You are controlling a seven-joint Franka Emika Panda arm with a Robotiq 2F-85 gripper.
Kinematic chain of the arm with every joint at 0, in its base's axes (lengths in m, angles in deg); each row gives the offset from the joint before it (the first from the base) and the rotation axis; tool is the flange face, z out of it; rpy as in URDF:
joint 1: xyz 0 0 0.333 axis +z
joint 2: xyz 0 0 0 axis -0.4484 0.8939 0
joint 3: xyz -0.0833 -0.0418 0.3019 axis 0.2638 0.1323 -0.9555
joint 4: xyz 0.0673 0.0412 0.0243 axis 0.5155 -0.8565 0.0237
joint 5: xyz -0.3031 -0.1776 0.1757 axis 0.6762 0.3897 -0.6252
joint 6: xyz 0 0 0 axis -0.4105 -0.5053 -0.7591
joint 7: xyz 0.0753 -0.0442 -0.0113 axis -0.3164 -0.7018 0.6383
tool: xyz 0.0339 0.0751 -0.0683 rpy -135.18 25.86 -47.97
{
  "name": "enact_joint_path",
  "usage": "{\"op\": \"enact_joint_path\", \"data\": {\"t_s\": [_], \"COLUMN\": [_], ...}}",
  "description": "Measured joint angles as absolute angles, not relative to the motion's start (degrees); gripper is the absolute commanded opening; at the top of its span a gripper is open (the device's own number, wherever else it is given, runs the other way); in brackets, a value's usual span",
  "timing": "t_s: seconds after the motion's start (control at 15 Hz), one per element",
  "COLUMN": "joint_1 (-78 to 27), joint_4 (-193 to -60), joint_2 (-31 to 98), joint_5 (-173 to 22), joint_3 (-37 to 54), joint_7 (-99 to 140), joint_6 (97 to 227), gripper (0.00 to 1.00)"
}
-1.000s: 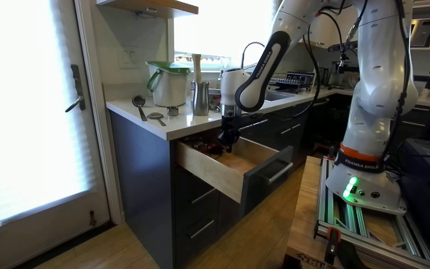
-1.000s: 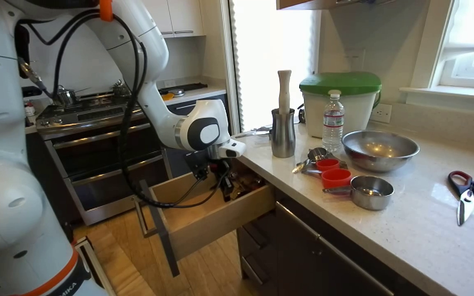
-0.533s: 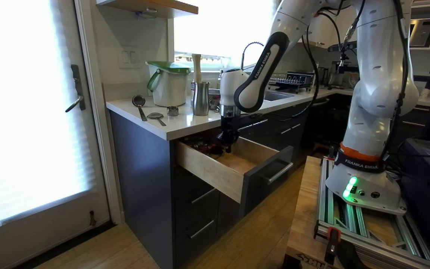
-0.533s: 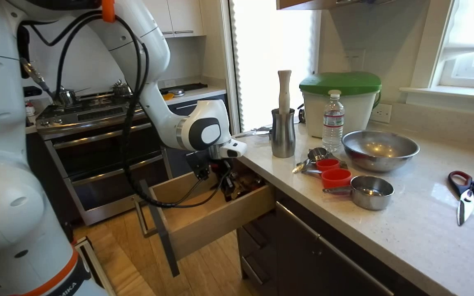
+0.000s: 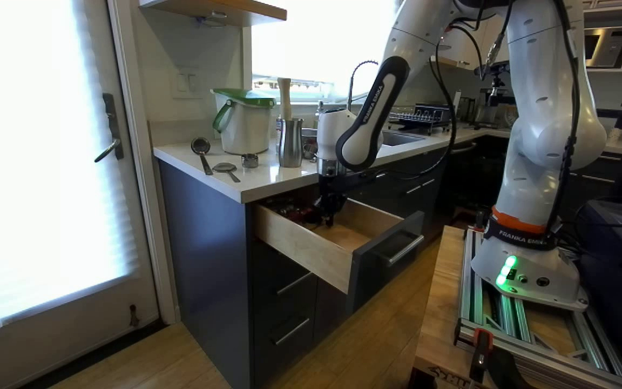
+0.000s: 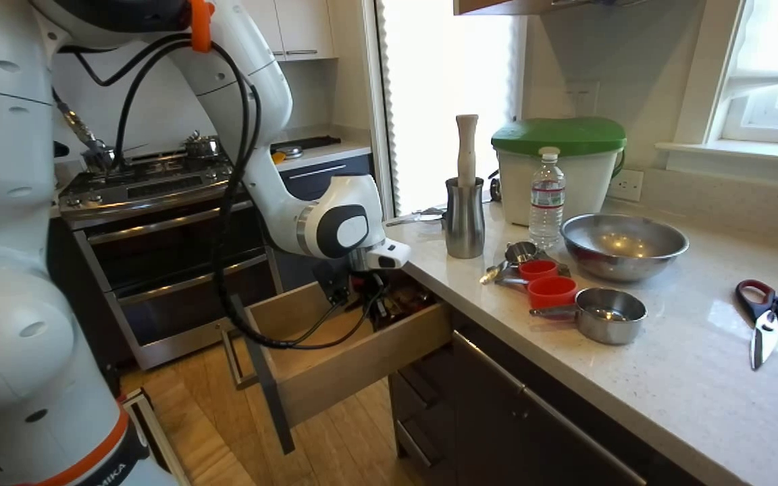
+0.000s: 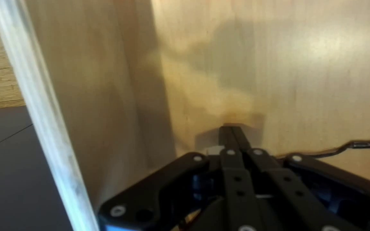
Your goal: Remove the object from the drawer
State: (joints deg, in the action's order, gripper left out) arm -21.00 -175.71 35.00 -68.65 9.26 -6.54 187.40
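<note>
The drawer (image 5: 386, 262) is pulled out, with a dark front, bar handle and light wooden box; its side wall (image 6: 362, 364) shows in an exterior view and its rim (image 7: 45, 93) in the wrist view. Several dark and reddish items (image 5: 293, 209) lie heaped at its back, also in an exterior view (image 6: 410, 301); I cannot tell them apart. My gripper (image 5: 329, 220) points down inside the drawer, in front of the heap. In the wrist view its fingertips (image 7: 231, 130) meet with nothing visible between them, low over the drawer floor. A pale patch shows beside them. A thin dark cord (image 7: 368, 144) lies right of them.
The counter (image 5: 259, 186) overhangs the drawer's back. On it stand a metal shaker (image 6: 465, 219), a green-lidded bin (image 6: 558, 172), a bottle (image 6: 548, 202), a steel bowl (image 6: 624, 246), measuring cups (image 6: 551, 292) and scissors (image 6: 772, 314). The drawer's walls surround my gripper.
The arm has come down a little, so my gripper sits lower in the drawer. In an exterior view it has hardly shifted sideways. The drawer has not moved.
</note>
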Motion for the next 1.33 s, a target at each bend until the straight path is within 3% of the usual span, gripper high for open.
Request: {"op": "enact_joint_path", "data": {"t_s": [0.4,0.8,1.33], "joint_1": [-19.36,-14.36,-11.1], "joint_4": [-174.86,-174.71,-174.72], "joint_2": [37.63,40.31,44.49], "joint_5": [-71.26,-72.3,-84.58], "joint_3": [10.14,16.61,18.7], "joint_7": [-6.37,-6.47,-2.01], "joint_6": [194.16,203.45,216.22], "gripper": [0.0,0.0,0.0]}}
